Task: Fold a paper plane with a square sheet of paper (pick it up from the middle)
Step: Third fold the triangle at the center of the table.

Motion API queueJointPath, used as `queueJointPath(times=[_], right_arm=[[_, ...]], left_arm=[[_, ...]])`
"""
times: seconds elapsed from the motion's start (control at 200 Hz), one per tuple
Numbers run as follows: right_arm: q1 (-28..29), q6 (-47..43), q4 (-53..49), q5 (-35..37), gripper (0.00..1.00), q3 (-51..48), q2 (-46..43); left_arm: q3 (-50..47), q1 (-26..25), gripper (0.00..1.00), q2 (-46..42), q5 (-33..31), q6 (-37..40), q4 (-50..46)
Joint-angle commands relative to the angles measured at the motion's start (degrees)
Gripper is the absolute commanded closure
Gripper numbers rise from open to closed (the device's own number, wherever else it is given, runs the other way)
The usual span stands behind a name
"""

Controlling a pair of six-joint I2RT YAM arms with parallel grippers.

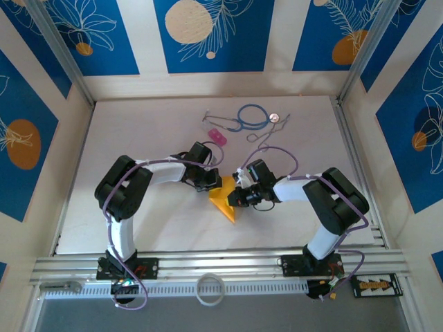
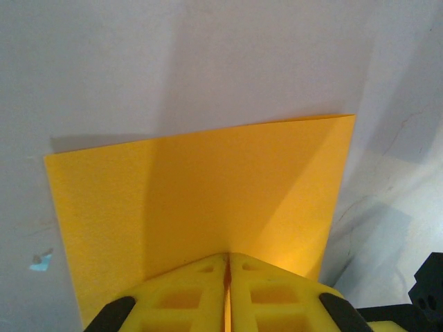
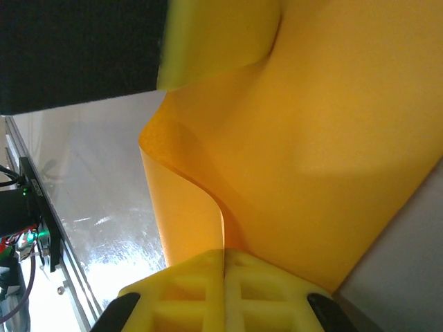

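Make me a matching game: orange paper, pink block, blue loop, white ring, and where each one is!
Things
1 square sheet of paper
2 pink block
3 blue loop
4 white ring

Places
A by the near rail
B farthest back on the table
C pinched by left gripper and right gripper
D just left of the blue loop

Pairs: 1-C, 2-D, 3-B, 4-A

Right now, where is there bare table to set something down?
Free: table's far-left corner, and the near strip between the left base and right base. Crowded: centre, with the paper; pink block and blue tubing behind it.
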Motion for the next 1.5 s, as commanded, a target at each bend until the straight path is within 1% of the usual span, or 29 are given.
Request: queueJointPath(times=[0.0,0.47,0.99,1.496], right_arm=[[-0.3,-1.2,-1.3,0.1,0.99,0.4,-0.1],[0.2,-1.0,-1.7,0.4,1.0,0.4,0.4],[0.8,-0.7,-2.3,1.5,1.0,-0.4,-1.5],[0.9,-1.0,-2.4,1.5,1.0,-0.1,0.3]], left_arm=[[-0.9,0.5,0.9,0.9,-0.8,0.0,-2.0],[-0.9,0.5,0.9,1.0,-0.6,-0.1,-1.9],[-0.6,0.5,0.9,0.9,-0.7,0.0,-2.1],[-0.6,0.5,0.9,1.0,-0.6,-0.4,-2.0]])
